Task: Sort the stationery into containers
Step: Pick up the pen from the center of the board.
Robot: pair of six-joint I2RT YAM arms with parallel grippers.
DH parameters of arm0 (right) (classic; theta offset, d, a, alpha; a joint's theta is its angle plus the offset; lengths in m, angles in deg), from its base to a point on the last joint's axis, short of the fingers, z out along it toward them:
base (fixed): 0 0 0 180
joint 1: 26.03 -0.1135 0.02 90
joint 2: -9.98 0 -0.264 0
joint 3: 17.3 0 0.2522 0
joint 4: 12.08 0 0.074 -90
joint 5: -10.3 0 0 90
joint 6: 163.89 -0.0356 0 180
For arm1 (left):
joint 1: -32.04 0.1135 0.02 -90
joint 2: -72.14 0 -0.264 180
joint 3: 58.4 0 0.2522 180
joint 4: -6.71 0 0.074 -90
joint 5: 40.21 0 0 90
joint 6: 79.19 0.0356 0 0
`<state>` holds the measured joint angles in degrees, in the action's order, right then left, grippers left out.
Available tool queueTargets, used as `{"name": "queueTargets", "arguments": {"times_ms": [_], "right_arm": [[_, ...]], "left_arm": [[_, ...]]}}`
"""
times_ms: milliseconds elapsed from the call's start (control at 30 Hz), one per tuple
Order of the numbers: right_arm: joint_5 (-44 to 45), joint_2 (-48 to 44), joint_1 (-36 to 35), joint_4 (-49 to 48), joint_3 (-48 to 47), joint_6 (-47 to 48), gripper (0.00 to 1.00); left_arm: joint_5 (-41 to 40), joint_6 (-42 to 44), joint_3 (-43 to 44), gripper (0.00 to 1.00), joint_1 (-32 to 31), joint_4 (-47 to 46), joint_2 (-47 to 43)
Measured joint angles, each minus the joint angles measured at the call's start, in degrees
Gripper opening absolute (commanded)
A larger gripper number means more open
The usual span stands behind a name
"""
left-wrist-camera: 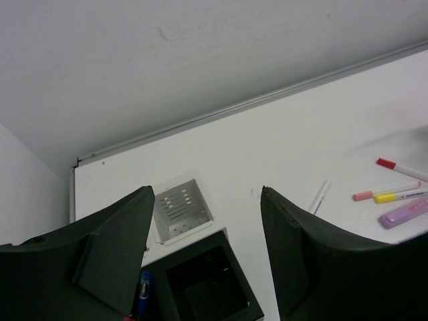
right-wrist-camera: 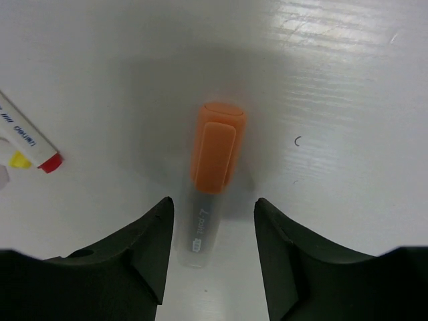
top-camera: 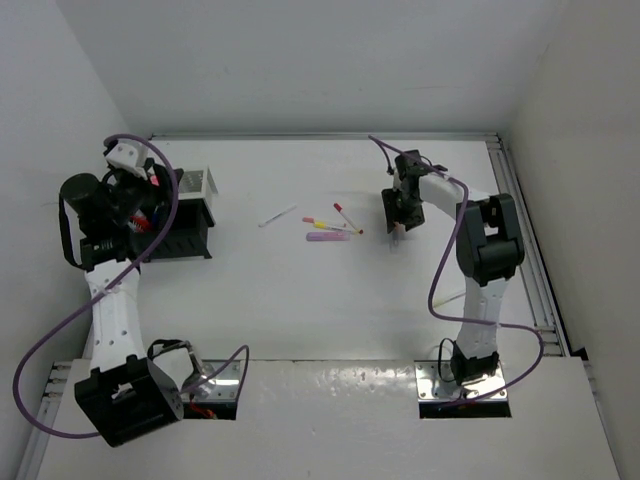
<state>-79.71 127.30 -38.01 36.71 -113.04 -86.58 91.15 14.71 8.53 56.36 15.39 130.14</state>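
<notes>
Now blue pen (left-wrist-camera: 144,287) in black organizer (left-wrist-camera: 239,279); white bin (left-wrist-camera: 179,206) adjoining.

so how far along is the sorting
Early on. Done: a blue pen sits in the black organizer. In hand: nothing gripped yet; the right gripper straddles the orange-capped marker with jaws open, and the left gripper hangs open over the organizer. Left: the white pen, red-capped marker, pink marker, yellow marker and lilac highlighter lie unsorted.
</notes>
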Motion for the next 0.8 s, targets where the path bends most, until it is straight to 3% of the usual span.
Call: {"name": "queueTargets", "arguments": {"times_ms": [233, 433, 567, 800], "right_arm": [[0.09, 1.62, -0.33, 0.0, 1.44, -0.44, 0.3], [-2.25, -1.75, -0.33, -2.29, 6.56, -0.76, 0.0], [-10.32, -8.55, 0.09, -2.75, 13.29, -0.81, 0.0], [-23.32, -30.16, -3.78, -8.15, 16.46, 0.92, 0.0]], "left_arm": [[-3.32, -0.72, 0.02, 0.72, -6.56, 0.02, 0.17], [-5.11, -5.6, -0.02, 0.69, -12.59, -0.66, 0.26], [-3.15, -14.53, -1.16, 0.68, -16.2, -4.66, 1.09], [-2.21, -31.78, -2.49, 0.71, -26.88, -9.05, 6.69]]}}
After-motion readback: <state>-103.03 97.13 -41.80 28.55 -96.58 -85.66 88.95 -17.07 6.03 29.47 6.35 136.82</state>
